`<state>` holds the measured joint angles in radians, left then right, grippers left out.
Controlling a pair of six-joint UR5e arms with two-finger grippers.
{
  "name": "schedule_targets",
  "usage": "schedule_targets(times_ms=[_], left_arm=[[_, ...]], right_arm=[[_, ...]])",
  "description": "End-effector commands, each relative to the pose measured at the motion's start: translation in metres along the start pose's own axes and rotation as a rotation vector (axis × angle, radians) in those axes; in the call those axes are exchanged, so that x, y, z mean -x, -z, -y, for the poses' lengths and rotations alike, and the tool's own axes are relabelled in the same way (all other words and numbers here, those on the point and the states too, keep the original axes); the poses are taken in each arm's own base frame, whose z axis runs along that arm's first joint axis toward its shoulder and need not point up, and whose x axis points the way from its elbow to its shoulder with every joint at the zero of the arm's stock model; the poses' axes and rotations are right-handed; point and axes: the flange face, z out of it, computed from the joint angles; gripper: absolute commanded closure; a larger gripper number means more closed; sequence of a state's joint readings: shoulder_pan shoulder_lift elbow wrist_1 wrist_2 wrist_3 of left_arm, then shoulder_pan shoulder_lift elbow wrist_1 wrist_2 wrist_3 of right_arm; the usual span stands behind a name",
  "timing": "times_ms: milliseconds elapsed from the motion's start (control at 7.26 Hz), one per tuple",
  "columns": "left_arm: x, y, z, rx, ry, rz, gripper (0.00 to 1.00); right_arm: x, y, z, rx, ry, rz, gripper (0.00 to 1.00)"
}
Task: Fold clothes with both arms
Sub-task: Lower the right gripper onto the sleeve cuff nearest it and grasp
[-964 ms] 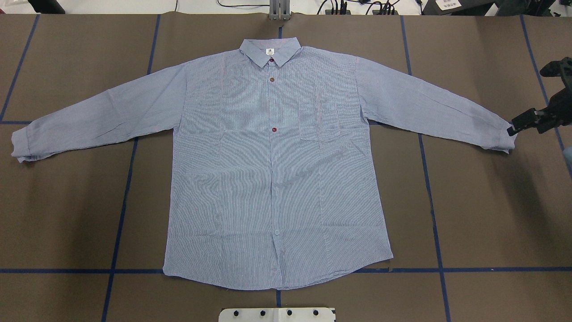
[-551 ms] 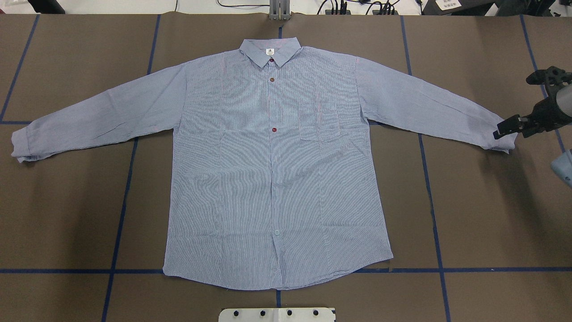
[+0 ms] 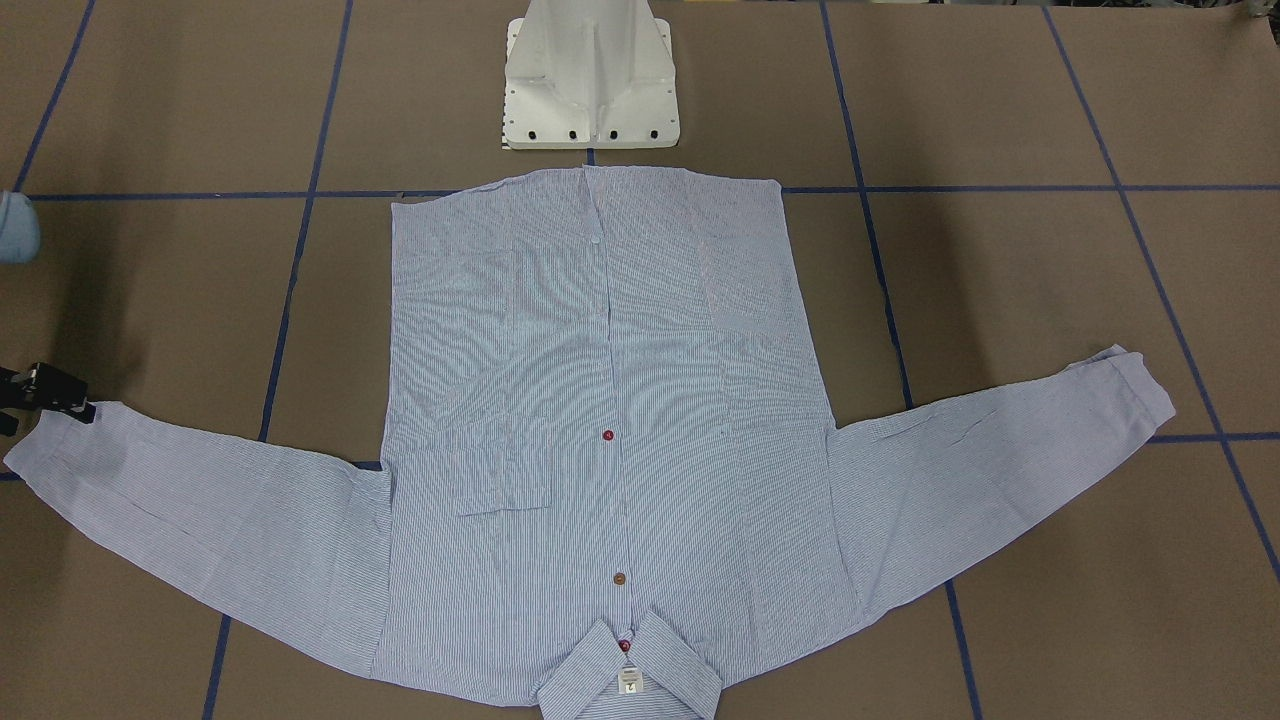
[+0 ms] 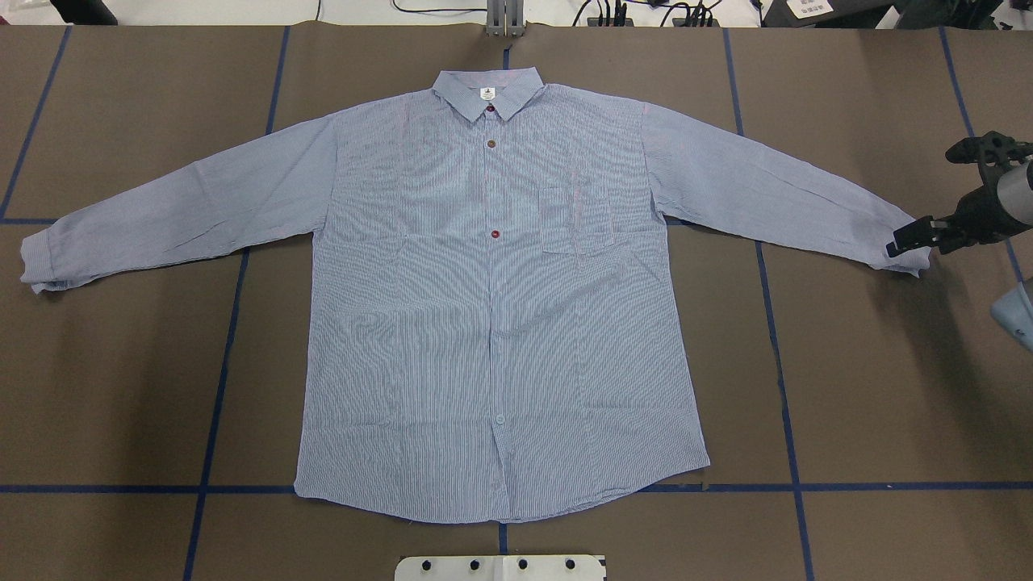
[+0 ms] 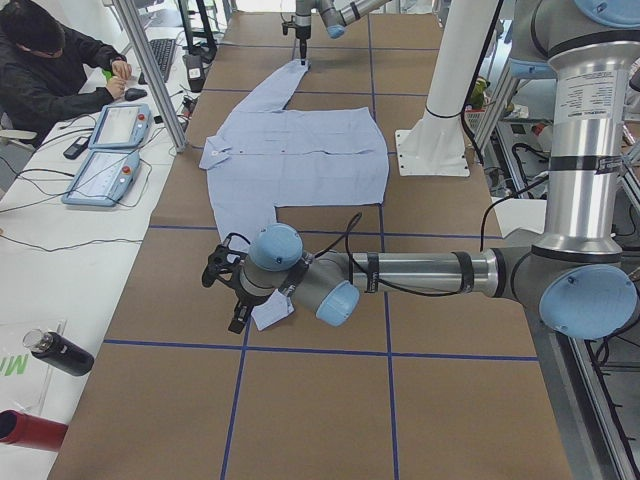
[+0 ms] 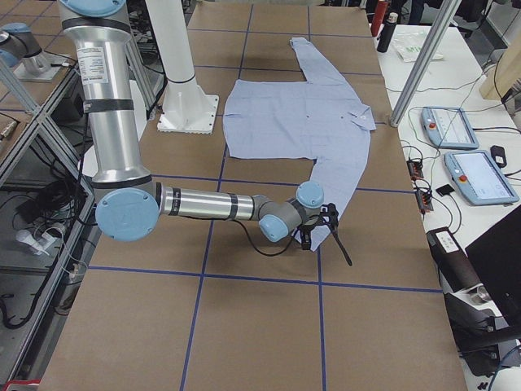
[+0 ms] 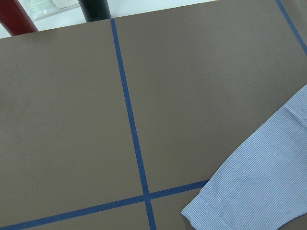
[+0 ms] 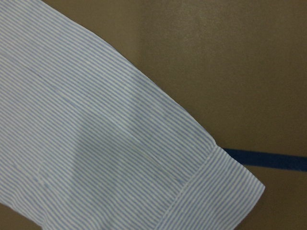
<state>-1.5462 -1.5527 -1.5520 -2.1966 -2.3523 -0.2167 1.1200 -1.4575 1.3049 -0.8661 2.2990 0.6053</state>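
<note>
Looking down on the brown worktop (image 4: 121, 387), I see the pinstriped shirt (image 4: 492, 323) lying flat and front up. Its hem is near the white base (image 4: 500, 567), its collar is on the far side, and both sleeves are spread wide. My right claw (image 4: 908, 238) sits at the right-hand cuff (image 4: 902, 260). Its fingers are spread, but I cannot tell whether they touch the cloth. The left claw (image 5: 228, 295) hangs just beside the other cuff (image 4: 36, 265). I see it only from the side, but its fingers are spread too.

Pinstriped shirt (image 6: 297, 118) spread flat on brown table (image 6: 244, 326), right arm (image 6: 203, 204) stretched low, tool (image 6: 308, 238) at near sleeve cuff.
</note>
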Motion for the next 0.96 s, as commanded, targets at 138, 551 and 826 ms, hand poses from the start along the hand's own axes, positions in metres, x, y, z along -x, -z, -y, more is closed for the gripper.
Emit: schedule_targets(times_ms=[138,551,826], left_arm=[[0.001,0.0,0.0,0.001,0.001,0.001,0.0],[0.001,0.0,0.0,0.001,0.001,0.001,0.0],[0.001,0.0,0.0,0.001,0.001,0.001,0.0]], right_arm=[[-0.001,-0.002,-0.005,0.014,-0.006,0.0,0.02],[0.002,-0.01,-0.01,0.029,0.0,-0.006,0.04],[-0.001,-0.011,-0.014,0.035,-0.003,-0.007,0.22]])
